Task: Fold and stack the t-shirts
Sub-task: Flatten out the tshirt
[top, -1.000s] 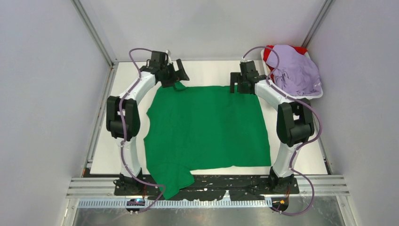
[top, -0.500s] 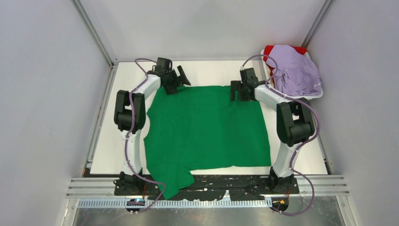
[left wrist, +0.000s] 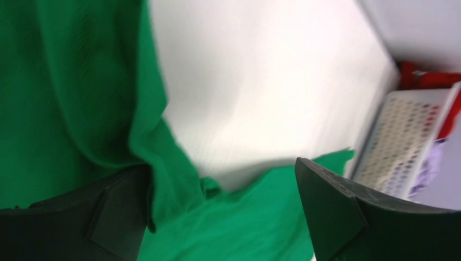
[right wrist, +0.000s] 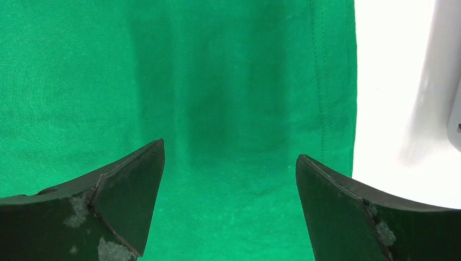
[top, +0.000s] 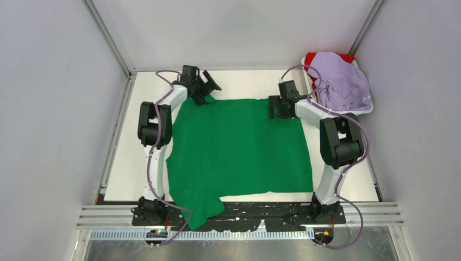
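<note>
Over the last second, drew the left arm's elbow in toward the middle and lowered the left pincer (top: 205, 91) onto the far left corner of the green shirt (top: 239, 147). Stands wide now, holding nothing; in the wrist view, frames a rumpled ridge of green cloth against bare table (left wrist: 261, 81). Eased the right pincer (top: 274, 107) slightly nearer over the far right corner; equally wide there, empty, looking down on smooth cloth and its hemmed edge. Left the green shirt spread mostly flat across the table middle, one sleeve spilling over the near edge by the left arm's base. Kept the lavender shirt (top: 340, 81) heaped on the red shirt (top: 311, 58) in the tray (top: 363, 111) at far right. Reads as spreading still under way, the left pincer coming down to the far left corner: no fold made yet. Probably calls next for tidying that bunched left corner and the overhanging sleeve before any first fold.
</note>
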You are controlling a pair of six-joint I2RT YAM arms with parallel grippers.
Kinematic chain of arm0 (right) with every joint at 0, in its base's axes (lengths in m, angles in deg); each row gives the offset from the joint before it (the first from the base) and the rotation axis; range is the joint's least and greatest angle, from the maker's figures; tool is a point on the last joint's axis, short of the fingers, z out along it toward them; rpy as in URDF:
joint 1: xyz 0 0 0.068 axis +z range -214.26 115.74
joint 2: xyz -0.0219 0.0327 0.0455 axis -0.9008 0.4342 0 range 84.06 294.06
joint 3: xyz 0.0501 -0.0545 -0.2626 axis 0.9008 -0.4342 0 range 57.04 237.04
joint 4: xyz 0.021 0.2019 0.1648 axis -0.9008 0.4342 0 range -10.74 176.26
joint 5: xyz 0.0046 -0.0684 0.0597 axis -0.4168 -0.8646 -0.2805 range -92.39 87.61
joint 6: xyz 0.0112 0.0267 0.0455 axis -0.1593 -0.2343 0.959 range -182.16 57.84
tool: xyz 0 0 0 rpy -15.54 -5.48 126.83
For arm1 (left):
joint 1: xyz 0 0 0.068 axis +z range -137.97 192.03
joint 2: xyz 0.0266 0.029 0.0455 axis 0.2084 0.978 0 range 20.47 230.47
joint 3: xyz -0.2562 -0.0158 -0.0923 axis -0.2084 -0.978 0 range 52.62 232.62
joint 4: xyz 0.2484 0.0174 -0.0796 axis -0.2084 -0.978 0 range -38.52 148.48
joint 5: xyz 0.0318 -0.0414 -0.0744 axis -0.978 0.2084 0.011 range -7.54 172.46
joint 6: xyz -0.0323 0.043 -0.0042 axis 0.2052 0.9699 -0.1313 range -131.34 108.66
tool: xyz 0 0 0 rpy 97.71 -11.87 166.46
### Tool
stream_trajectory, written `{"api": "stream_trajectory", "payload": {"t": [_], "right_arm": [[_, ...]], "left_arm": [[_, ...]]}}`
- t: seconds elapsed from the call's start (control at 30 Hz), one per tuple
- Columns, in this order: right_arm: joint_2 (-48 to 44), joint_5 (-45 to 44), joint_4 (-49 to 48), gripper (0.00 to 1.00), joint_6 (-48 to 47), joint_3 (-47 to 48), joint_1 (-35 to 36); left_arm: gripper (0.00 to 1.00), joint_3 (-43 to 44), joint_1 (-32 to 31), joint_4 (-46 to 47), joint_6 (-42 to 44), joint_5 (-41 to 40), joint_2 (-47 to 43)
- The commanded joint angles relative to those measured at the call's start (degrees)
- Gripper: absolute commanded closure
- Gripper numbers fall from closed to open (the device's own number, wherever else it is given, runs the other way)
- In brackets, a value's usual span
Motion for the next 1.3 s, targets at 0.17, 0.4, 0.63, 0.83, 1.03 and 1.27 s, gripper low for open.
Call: {"api": "stream_trajectory", "payload": {"t": [0.17,0.4,0.63,0.83,1.03,1.27], "right_arm": [[-4.3,2.8,-3.3,0.02,0.1,0.0,-0.8],[-6.6,2.0,-2.5,0.03,1.0,-0.3,-1.2],[-10.6,2.4,-1.3,0.05,3.7,-4.8,-1.2],[-15.4,5.9,-0.8,0.05,5.9,-14.0,-1.1],[-20.4,8.7,-2.4,0.05,8.2,-23.0,-1.0],[-17.9,8.8,-3.0,0.05,9.4,-23.6,-1.1]], "left_arm": [[0.02,24.9,-3.1,12.2,-11.8,4.0,12.0],[0.0,24.0,-2.3,5.6,-5.2,5.7,7.2],[0.0,-3.7,-3.5,-9.5,18.4,-1.7,-21.5],[0.01,-34.8,-3.7,-12.9,21.6,-6.2,-40.1],[0.0,-47.1,-3.7,-10.5,19.8,-5.5,-43.5],[0.0,-40.6,-1.8,-12.0,17.5,-9.6,-33.7]]}}
